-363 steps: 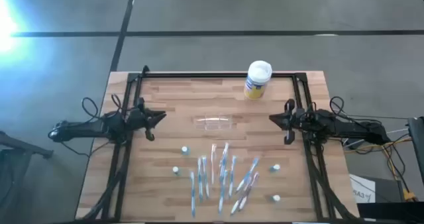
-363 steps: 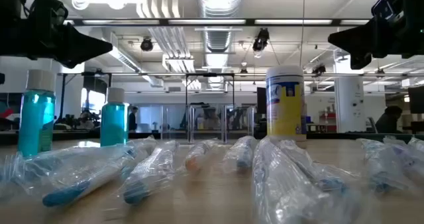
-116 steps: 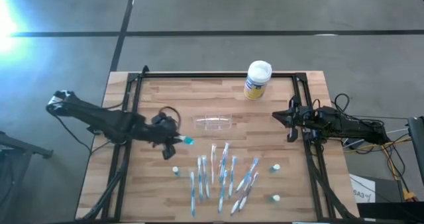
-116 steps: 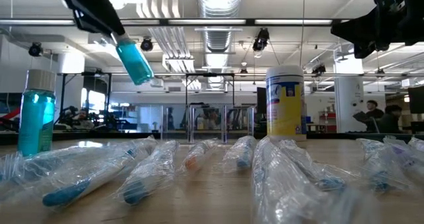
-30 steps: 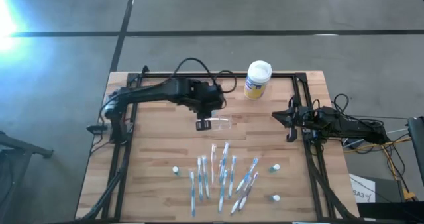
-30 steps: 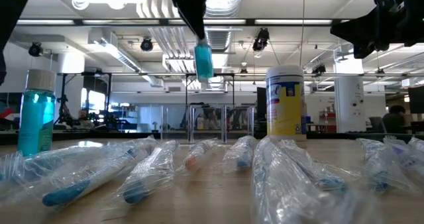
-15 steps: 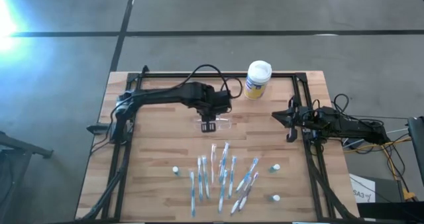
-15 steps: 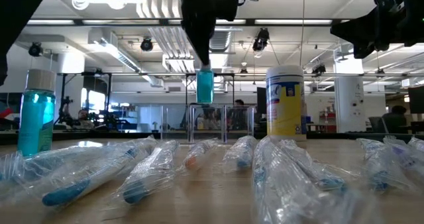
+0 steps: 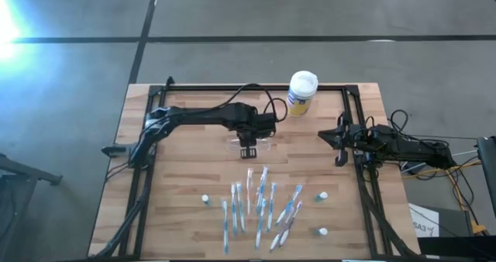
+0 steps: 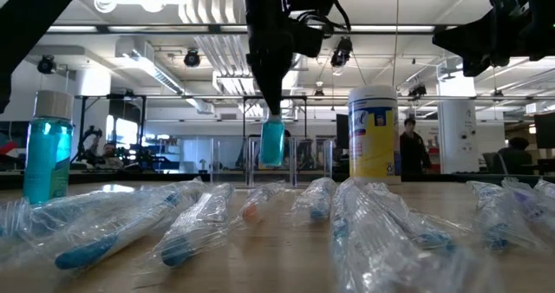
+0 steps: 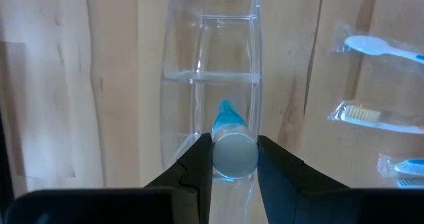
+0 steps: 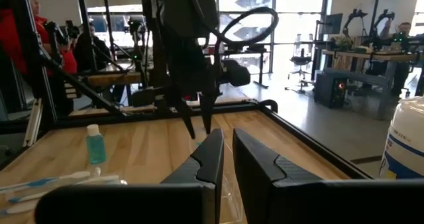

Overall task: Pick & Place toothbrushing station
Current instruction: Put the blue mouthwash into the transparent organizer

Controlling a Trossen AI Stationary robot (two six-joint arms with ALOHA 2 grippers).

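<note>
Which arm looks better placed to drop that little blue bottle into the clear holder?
The left gripper: it grips the blue bottle directly above the clear holder. The right gripper waits at the table's edge.

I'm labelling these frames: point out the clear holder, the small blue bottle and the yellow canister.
clear plastic holder (image 11: pixel 211 52), left wrist view, upper compartment wall
small blue bottle (image 10: pixel 272 142), low view, body
white-lidded yellow canister (image 9: pixel 301 94), high view, lid
</note>
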